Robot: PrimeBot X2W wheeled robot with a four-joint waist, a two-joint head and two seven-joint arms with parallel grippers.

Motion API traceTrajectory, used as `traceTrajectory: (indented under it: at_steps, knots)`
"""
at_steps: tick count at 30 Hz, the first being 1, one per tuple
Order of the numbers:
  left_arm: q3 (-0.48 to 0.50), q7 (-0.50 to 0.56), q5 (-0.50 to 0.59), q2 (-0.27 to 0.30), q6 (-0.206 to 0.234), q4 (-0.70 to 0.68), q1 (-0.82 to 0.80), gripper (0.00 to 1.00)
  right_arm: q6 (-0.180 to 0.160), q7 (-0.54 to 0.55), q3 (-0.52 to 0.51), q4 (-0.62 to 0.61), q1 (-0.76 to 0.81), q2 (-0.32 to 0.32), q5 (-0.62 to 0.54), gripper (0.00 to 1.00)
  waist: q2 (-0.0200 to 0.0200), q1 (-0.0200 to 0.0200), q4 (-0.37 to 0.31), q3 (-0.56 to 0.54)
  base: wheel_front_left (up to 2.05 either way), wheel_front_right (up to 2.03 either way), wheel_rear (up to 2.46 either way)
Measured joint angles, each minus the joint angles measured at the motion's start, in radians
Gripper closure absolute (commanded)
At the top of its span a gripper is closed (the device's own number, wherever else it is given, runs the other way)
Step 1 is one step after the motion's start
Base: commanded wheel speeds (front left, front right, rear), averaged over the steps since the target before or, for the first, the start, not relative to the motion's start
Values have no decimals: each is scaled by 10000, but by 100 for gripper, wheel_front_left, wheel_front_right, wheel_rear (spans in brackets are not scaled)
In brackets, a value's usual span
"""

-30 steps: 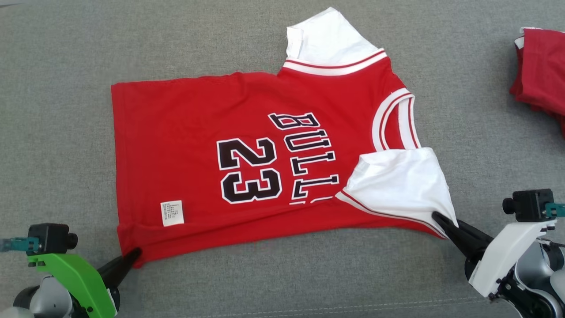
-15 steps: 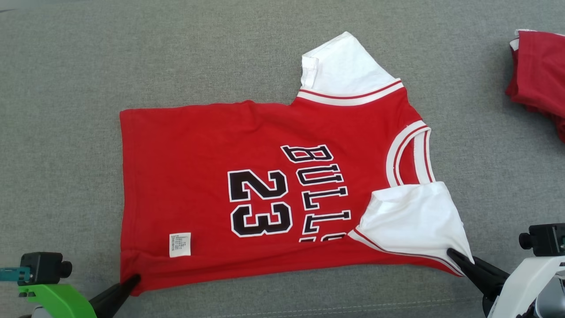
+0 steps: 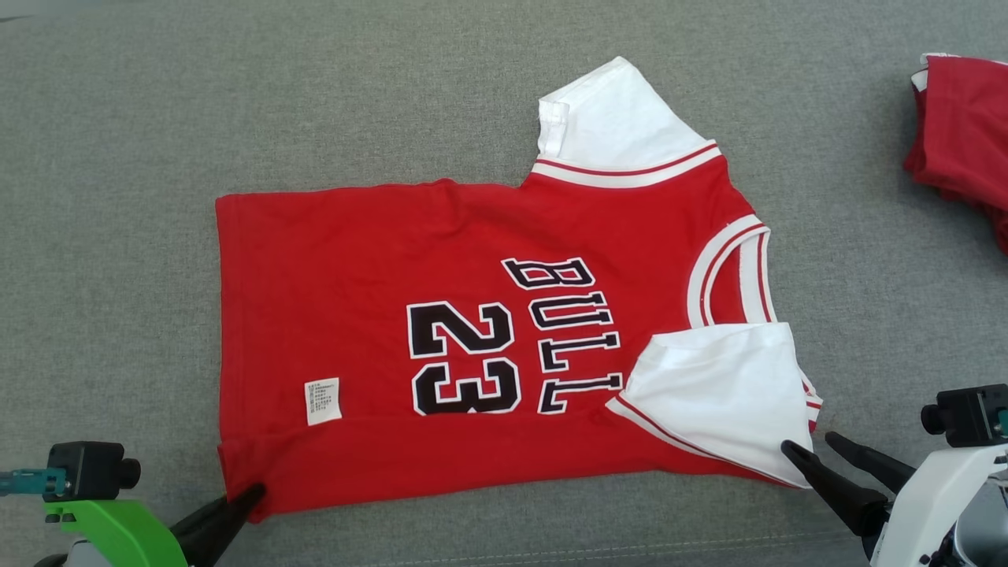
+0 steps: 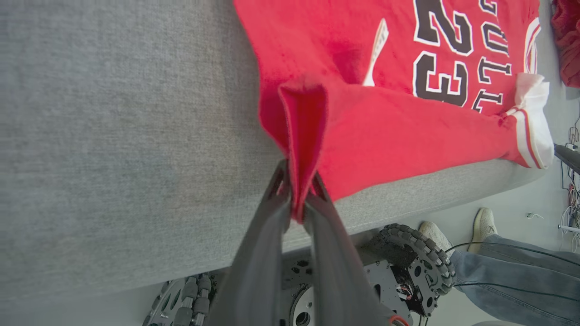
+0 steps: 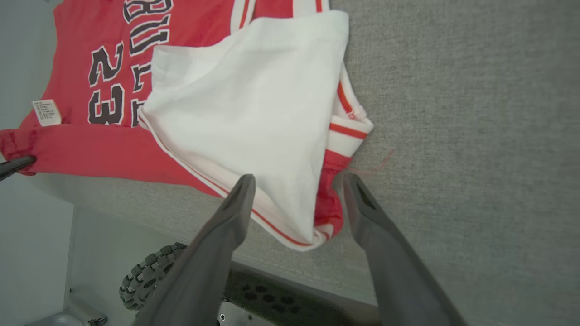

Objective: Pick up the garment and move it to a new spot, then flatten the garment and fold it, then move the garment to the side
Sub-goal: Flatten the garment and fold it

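beside the jersey [image 3: 331, 276], right end effector [image 3: 809, 442] has spread wide; left end effector [image 3: 253, 494] still clamps it.

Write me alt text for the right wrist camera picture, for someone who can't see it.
The right gripper stands open, its dark fingers either side of a corner of the white sleeve of a red jersey numbered 23. The jersey lies on a grey cloth surface.

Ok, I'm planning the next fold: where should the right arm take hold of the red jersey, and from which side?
The near shoulder corner, where the white sleeve tapers to a layered point at the front edge of the grey surface. Come from the robot's side, low and flat: the open jaws of the right gripper straddle that point.
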Motion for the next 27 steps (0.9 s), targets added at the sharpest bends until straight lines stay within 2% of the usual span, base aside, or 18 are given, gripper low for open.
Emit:
traceTrajectory:
  at_steps: [3,8,11,13,15,19,21,25,27]
  knots:
    - [50,-10,138,115,104,-69,0,0,-61,75,-27,-40,0,-146,-109,0,0,0,4,-14,0,0,0]
    - [485,-15,800,963,341,-472,-34,0,-182,127,-520,-441,-320,-779,-608,0,0,0,15,27,0,0,0]
    - [982,-113,1055,1377,426,-853,-593,0,-180,113,-974,-867,-1280,-1267,-1131,0,0,0,20,179,0,0,0]
    - [1285,-169,1210,1605,487,-1014,-1224,0,-176,115,-1204,-1093,-2148,-1375,-1271,0,0,0,31,325,0,0,0]
    - [1402,-69,1254,1877,378,-1218,-1801,0,-148,303,-1137,-1235,-2973,-1392,-1289,0,-1,0,42,498,0,0,0]
    - [1507,253,1072,1964,140,-1312,-3005,0,6,976,-746,-1020,-4642,-1605,-1567,0,0,0,58,939,0,0,0]
    - [1375,495,1058,2165,-150,-1275,-3453,0,15,1310,-499,-819,-5533,-1436,-1549,0,0,0,60,1185,0,0,0]
    - [1212,842,972,2263,-401,-1108,-4210,0,29,1824,86,-228,-7020,-918,-1655,0,0,1,43,1703,0,0,0]
    - [1083,1072,970,2374,-502,-963,-4389,0,144,2034,431,44,-7641,-660,-1778,0,0,1,26,1972,0,0,0]
